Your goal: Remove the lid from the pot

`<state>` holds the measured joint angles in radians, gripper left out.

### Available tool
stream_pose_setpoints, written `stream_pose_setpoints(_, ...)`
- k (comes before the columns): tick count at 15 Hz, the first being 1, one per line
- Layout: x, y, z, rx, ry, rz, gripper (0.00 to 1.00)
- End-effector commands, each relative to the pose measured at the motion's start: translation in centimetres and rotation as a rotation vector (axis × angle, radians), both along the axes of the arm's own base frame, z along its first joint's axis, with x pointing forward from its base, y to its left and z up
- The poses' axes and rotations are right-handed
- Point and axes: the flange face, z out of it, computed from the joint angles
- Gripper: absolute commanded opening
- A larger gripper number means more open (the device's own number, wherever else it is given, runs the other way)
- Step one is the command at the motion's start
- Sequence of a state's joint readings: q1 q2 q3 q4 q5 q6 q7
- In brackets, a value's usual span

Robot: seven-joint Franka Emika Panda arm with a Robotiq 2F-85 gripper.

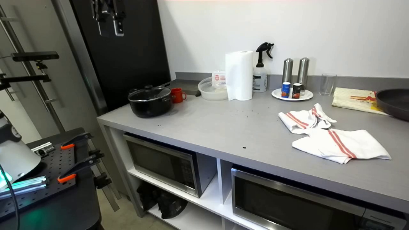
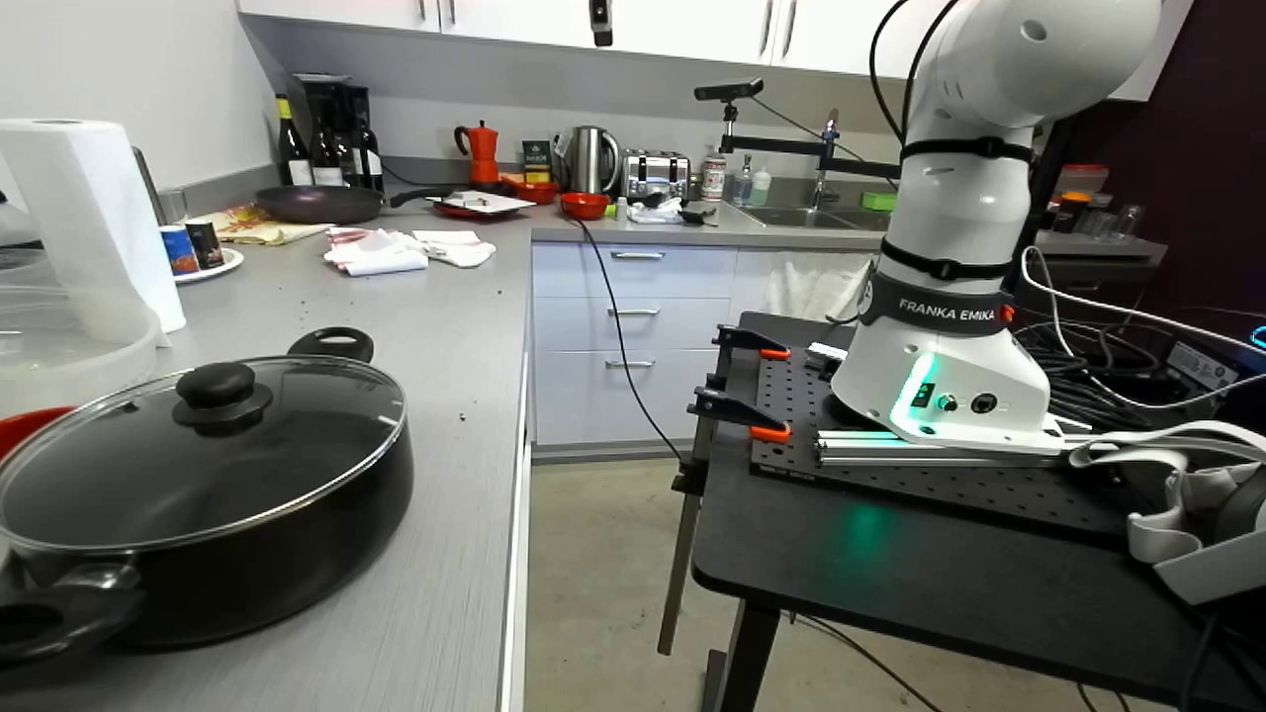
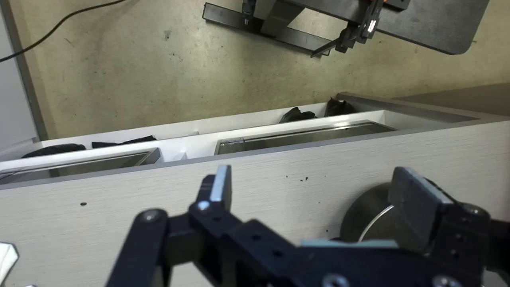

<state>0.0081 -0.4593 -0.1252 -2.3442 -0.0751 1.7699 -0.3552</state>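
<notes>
The black pot (image 1: 151, 109) stands on the grey counter near its end by the dark fridge. The see-through lid (image 2: 307, 445) with its metal rim and dark knob lies flat on the pot (image 2: 297, 569). My gripper (image 1: 109, 30) is high above the counter, well apart from the lid (image 1: 148, 94), with nothing between its fingers. One fingertip also shows at the top edge in an exterior view (image 2: 600, 25). In the wrist view my gripper (image 3: 314, 187) has its fingers wide apart. The right finger and gripper body hide most of the pot (image 3: 360, 207) and lid; the knob is hidden there.
A red mug (image 1: 177, 95) stands right beside the pot. A clear plastic tub (image 1: 211, 92), paper towel roll (image 1: 239, 75) and spray bottle (image 1: 259, 78) stand behind. White towels (image 1: 338, 143) and a dark pan (image 1: 396, 102) lie farther along. Microwaves (image 1: 163, 163) sit under the counter.
</notes>
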Motion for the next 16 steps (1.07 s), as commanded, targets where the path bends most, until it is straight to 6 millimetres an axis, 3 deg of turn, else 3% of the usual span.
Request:
stream_pose_setpoints(1, 3.9, 1.2, -2.1, 0.011, 0.009, 0.081, 1.00)
stream_pose_setpoints(8, 11.1, 6.5, -7.9, -0.016, 0.029, 0.268, 1.00)
stream_pose_setpoints(16, 17.2, 13.6, -13.0, -0.012, 0.070, 0.415, 1.00)
